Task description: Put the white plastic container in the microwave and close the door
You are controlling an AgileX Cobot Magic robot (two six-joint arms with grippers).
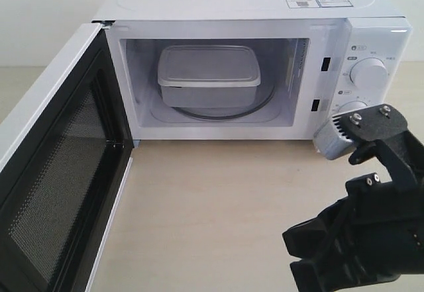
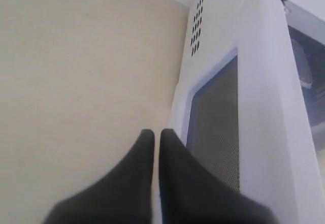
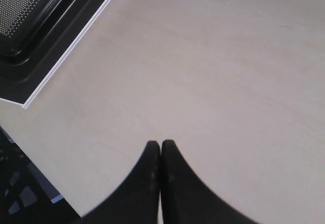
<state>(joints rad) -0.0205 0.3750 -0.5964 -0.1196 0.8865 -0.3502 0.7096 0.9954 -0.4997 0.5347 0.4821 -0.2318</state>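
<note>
The white plastic container (image 1: pixel 209 73) sits lidded on the glass turntable (image 1: pixel 264 104) inside the microwave (image 1: pixel 232 0). The door (image 1: pixel 59 173) stands swung wide to the left, black inner face showing. My left gripper (image 2: pixel 157 132) is shut with only a hairline gap and nothing in it. It is at the outer side of the door (image 2: pixel 218 122), close beside the mesh window; the exterior view does not show this gripper. My right gripper (image 3: pixel 161 142) is shut and empty, above bare table in front of the microwave, seen at lower right (image 1: pixel 297 252).
The pale wooden table (image 1: pixel 218 206) stretches in front of the microwave. The open door's lower corner (image 3: pixel 30 99) reaches out over it, left of my right gripper. Two dials (image 1: pixel 369 73) sit on the right panel, just behind my right arm.
</note>
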